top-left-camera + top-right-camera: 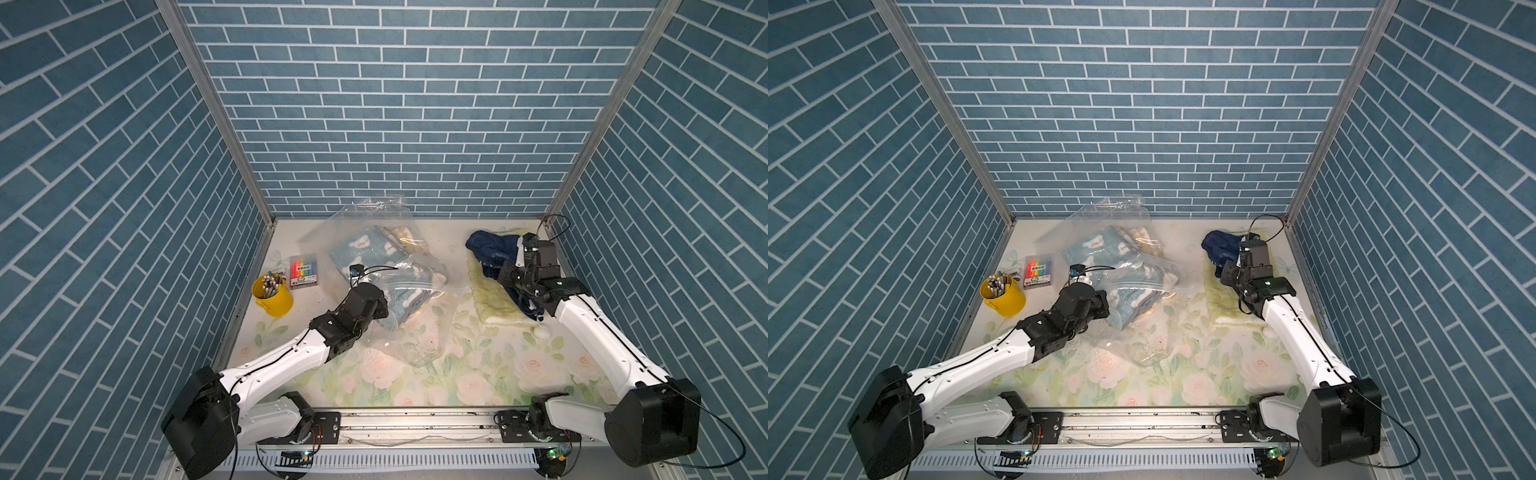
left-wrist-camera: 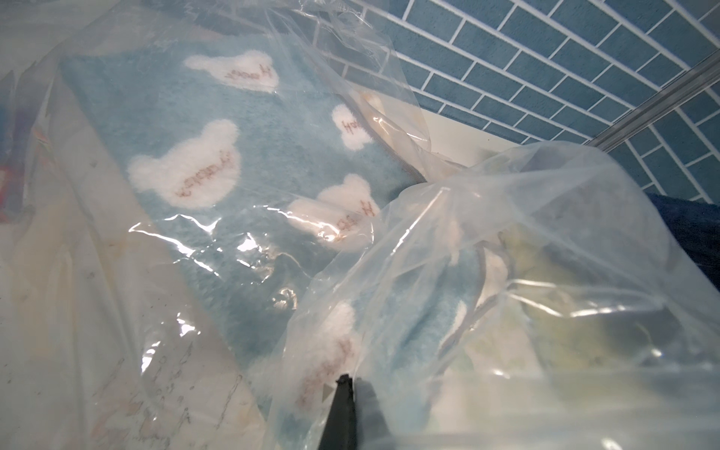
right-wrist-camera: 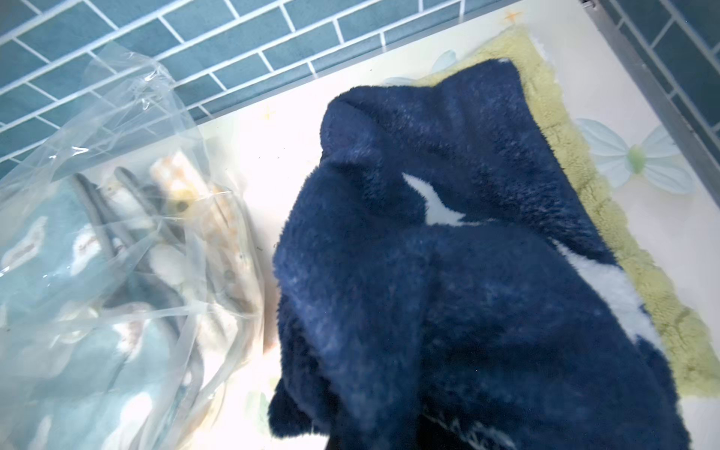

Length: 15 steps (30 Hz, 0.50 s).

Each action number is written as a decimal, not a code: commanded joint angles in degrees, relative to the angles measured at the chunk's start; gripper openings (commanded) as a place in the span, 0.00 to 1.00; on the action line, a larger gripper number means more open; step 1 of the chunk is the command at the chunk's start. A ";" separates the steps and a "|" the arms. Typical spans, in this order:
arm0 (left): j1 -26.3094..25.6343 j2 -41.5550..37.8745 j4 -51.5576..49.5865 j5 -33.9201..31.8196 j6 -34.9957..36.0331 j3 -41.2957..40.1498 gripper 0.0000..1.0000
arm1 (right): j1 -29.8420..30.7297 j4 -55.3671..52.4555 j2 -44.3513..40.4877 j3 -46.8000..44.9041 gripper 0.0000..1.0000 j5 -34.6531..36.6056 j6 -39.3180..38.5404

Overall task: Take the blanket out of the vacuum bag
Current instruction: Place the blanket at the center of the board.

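Observation:
The vacuum bag (image 1: 419, 274), clear and crinkly, lies at the back middle of the table in both top views. Inside it is a folded light-blue blanket (image 2: 195, 136) with white bear patches, and a cream one behind it. My left gripper (image 2: 350, 383) is shut on a fold of the bag's film at its near end, with one finger behind the plastic. At the back right, my right gripper (image 1: 519, 259) is shut on a navy blanket (image 3: 467, 272) that drapes over and hides its fingers. This blanket hangs over a pale yellow-green blanket (image 1: 494, 303) lying flat.
A yellow cup of pens (image 1: 272, 295) and a pack of markers (image 1: 304, 272) stand by the left wall. Blue brick walls close in three sides. The floral table cover (image 1: 457, 374) stretches toward the front rail.

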 commanded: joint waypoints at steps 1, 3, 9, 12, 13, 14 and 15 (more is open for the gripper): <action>0.39 0.08 -1.12 -0.68 0.80 0.86 0.00 | 0.76 -2.34 2.74 -3.72 0.00 -3.90 -2.47; 0.39 -0.14 -1.05 -0.47 0.59 0.39 0.00 | 1.39 -1.40 2.61 -8.19 0.00 -4.71 -2.33; 0.40 -0.60 -0.86 -0.35 0.58 -0.32 0.00 | 1.55 -2.43 -3.58 -13.83 0.52 -6.39 -1.12; 0.40 0.19 -0.85 -0.34 0.78 0.23 0.00 | 1.54 -5.29 -4.81 -9.36 0.57 -6.38 -1.57; 0.38 0.42 -1.03 -0.24 0.87 0.51 0.00 | 1.58 -5.97 -5.14 -7.13 0.57 -6.81 -1.61; 0.40 0.48 -1.24 -0.37 0.98 0.77 0.00 | 1.58 -6.51 -5.28 -5.12 0.58 -6.25 -1.61; 0.40 0.41 -1.36 -0.61 1.02 0.92 0.00 | 1.57 -6.87 -5.21 -2.79 0.59 -5.70 -1.74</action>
